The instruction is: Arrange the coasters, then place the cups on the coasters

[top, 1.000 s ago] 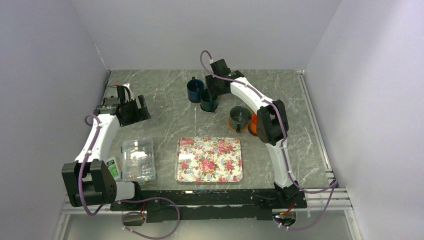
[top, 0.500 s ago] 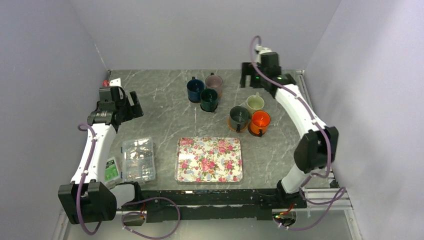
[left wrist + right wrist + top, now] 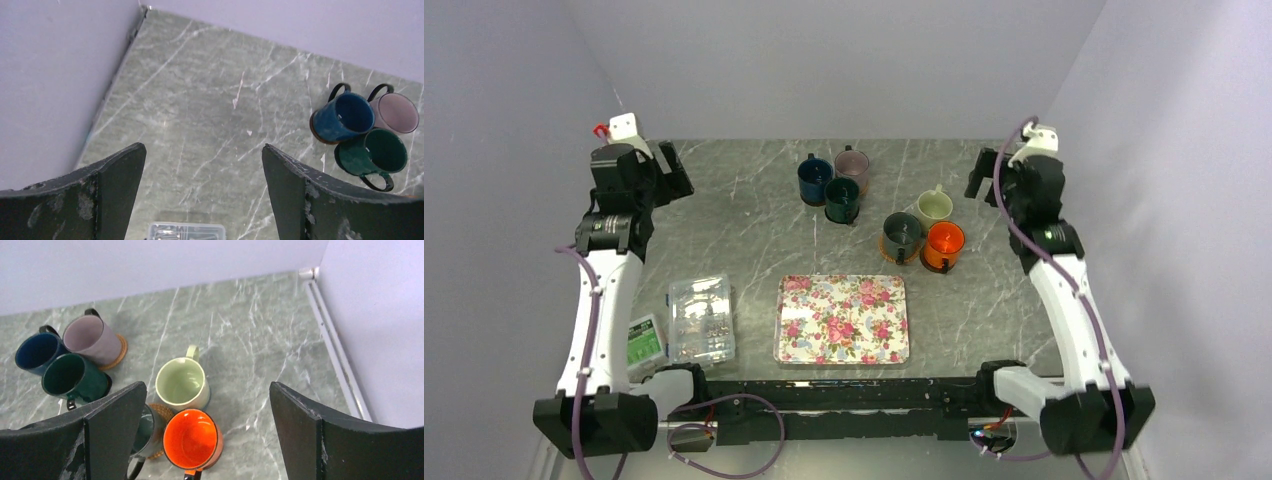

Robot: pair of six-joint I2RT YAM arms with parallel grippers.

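Both arms have swung back since a second ago: the right one has left the cups, and each now sits at a far corner of the table (image 3: 754, 215). The left gripper (image 3: 669, 172) hangs raised at the far left, jaws spread wide and holding nothing. The right gripper (image 3: 986, 175) hangs at the far right, also spread and empty. Six cups stand upright in two tight clusters at the far centre. The navy cup (image 3: 814, 180), mauve cup (image 3: 852, 165) and dark green cup (image 3: 842, 200) form the left cluster. The grey-green cup (image 3: 901, 235), cream cup (image 3: 934, 207) and orange cup (image 3: 944, 243) form the right one. A woven coaster (image 3: 120, 347) peeks out under the mauve cup and another (image 3: 161, 412) under the grey-green cup. Whether the other cups sit on coasters is unclear. A floral tray (image 3: 842, 318) and a clear box (image 3: 701, 318) lie nearer the arms, apart from the cups. The cups look rigid, smooth and light, so likely slippery and easy to chip. The safest hold is probably across the rim wall, away from the handle.
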